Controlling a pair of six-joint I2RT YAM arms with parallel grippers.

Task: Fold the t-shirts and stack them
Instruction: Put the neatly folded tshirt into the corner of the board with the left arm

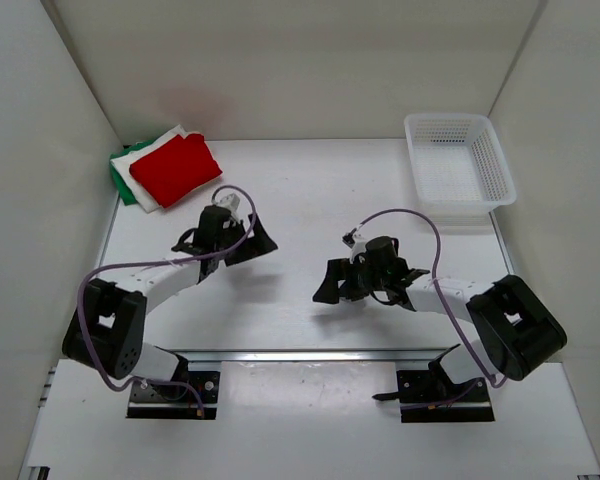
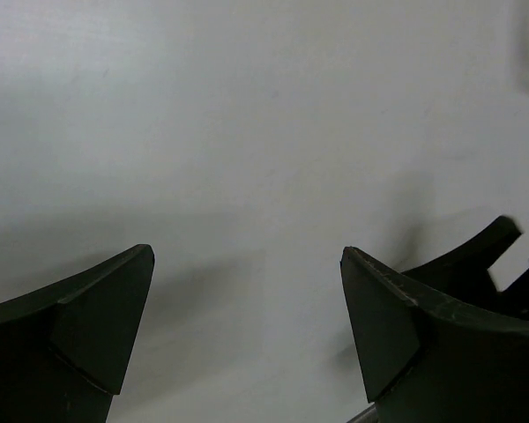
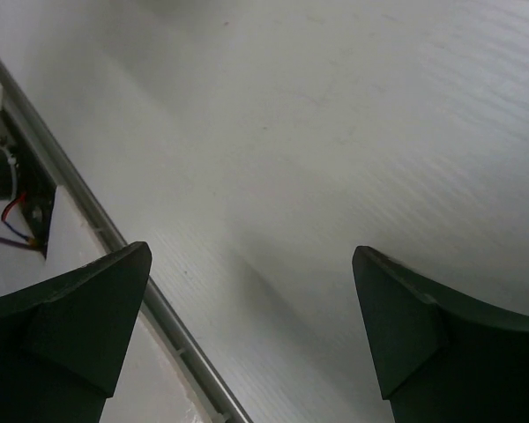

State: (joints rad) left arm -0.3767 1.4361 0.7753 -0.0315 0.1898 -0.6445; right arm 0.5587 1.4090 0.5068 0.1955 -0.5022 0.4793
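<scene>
Seen from above, with 12 o'clock at the far wall, the right two-finger black gripper (image 3: 251, 249) hangs nearest, at about 4 o'clock from the middle of the flat white table (image 1: 310, 190). Its jaws are spread wide with nothing between them, only bare tabletop and the table's grey metal edge rail (image 3: 115, 238) below. The left two-finger black gripper (image 2: 247, 254) hovers at about 9 o'clock, also spread wide and empty. Farther back, at 10 o'clock in the far left corner, the t-shirts lie folded in one pile: the bright red cloth shirt (image 1: 175, 168) on top, the white cloth shirt (image 1: 148, 198) under it, and the bright green cloth shirt (image 1: 123, 180) at the bottom. At 2 o'clock sits a white plastic mesh basket (image 1: 492, 165), well apart from the pile.
</scene>
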